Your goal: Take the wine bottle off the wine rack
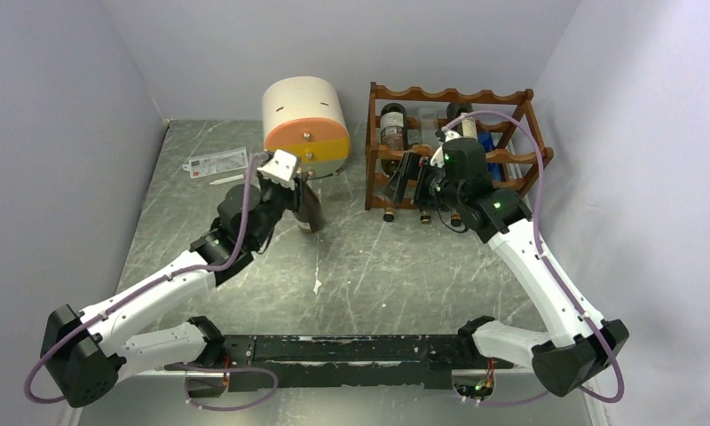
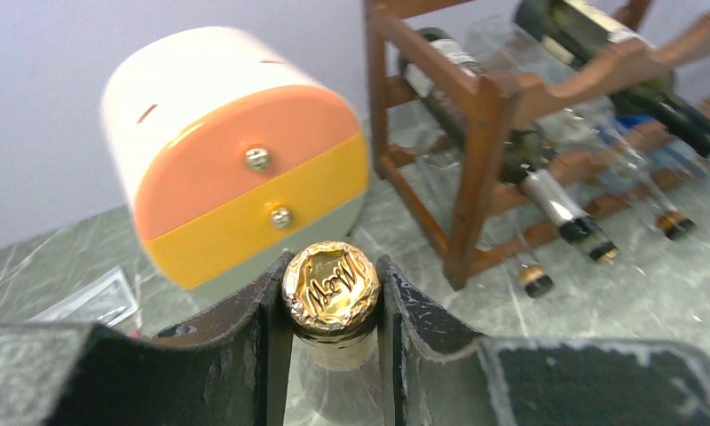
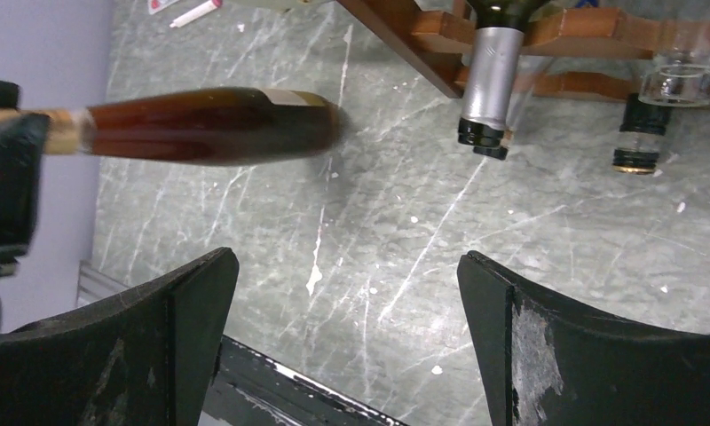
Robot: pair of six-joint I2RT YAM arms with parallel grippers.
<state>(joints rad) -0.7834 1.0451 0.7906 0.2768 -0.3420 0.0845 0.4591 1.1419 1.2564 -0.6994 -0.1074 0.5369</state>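
- Top external: high above the near edge, looking down across the whole surface [image 1: 378,266].
- Left wrist: close and low, facing the wine rack [image 2: 476,142].
- Right wrist: close, looking down; shares the rack's front edge with both.

wine bottle [image 2: 330,293]: body below neck cut off by bottom edge, left wrist view; outline blurred, right wrist view. wine rack [image 3: 396,37]: cut off at top edge. drawer unit [image 2: 236,169]: blurred.
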